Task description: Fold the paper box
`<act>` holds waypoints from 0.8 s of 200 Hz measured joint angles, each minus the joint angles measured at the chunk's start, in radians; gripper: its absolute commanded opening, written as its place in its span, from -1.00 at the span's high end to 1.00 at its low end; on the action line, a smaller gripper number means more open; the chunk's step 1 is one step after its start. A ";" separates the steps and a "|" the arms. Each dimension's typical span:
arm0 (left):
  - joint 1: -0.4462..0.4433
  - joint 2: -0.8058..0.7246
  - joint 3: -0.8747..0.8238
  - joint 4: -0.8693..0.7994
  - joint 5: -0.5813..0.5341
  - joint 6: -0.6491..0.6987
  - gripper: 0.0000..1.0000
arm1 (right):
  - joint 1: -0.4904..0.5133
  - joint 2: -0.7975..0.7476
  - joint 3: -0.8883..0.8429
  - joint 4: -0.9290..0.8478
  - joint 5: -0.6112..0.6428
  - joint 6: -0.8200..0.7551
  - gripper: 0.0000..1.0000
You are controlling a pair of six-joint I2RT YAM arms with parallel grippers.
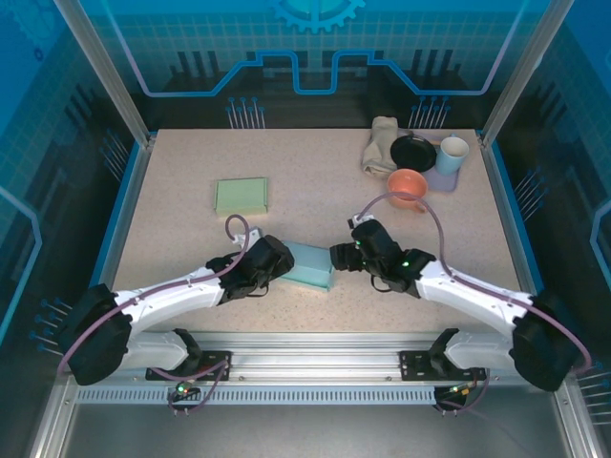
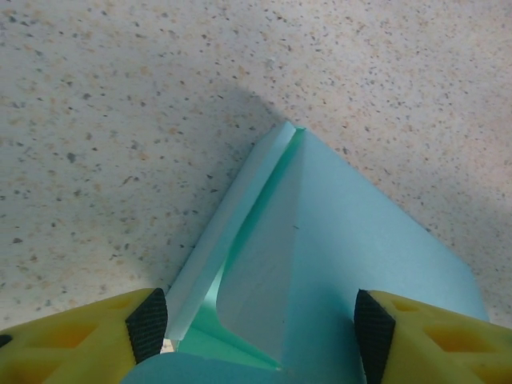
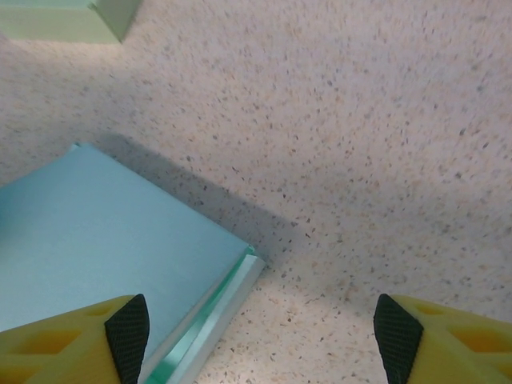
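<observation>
The teal paper box [image 1: 310,266] lies flat on the speckled desk [image 1: 191,153], near the front edge and about midway between the two arms. The left tool [image 1: 284,261] sits at the box's left end with its jaws spread wide. In the left wrist view the box's open end reaches in between the yellow fingers [image 2: 80,340], and a loose flap [image 2: 256,280] curls up inside it. Whether the black pad on the left touches the box's folded edge I cannot tell; nothing is clamped. The right tool [image 1: 338,256] stands at the box's right end, jaws also wide and holding nothing. In the right wrist view a corner of the box lies just beside one finger, with bare desk between the pads.

A pale green box [image 1: 241,196] rests farther back on the left, well apart from the teal one. In the far right corner lie a beige cloth [image 1: 380,145], a black lid [image 1: 413,153], an orange bowl [image 1: 409,183] and a light blue cup [image 1: 452,153], close together
</observation>
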 measured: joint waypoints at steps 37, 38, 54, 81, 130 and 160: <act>-0.008 0.026 -0.002 -0.001 -0.004 -0.008 -0.37 | 0.068 0.185 0.064 0.021 0.051 0.037 -0.56; -0.008 0.027 -0.002 0.000 -0.004 -0.008 -0.37 | 0.070 0.189 0.066 0.021 0.052 0.038 -0.56; -0.014 0.050 -0.006 0.002 -0.003 -0.018 -0.39 | 0.090 0.260 0.091 0.032 0.069 0.042 -0.53; -0.019 0.070 -0.017 -0.008 -0.001 -0.024 -0.56 | 0.107 0.339 0.125 0.040 0.101 0.041 -0.51; -0.021 -0.043 -0.081 -0.058 -0.025 -0.026 -0.69 | 0.111 0.368 0.127 0.079 0.128 0.041 -0.47; -0.023 -0.190 -0.122 -0.116 -0.050 -0.025 -0.70 | 0.117 0.365 0.104 0.117 0.135 0.041 -0.47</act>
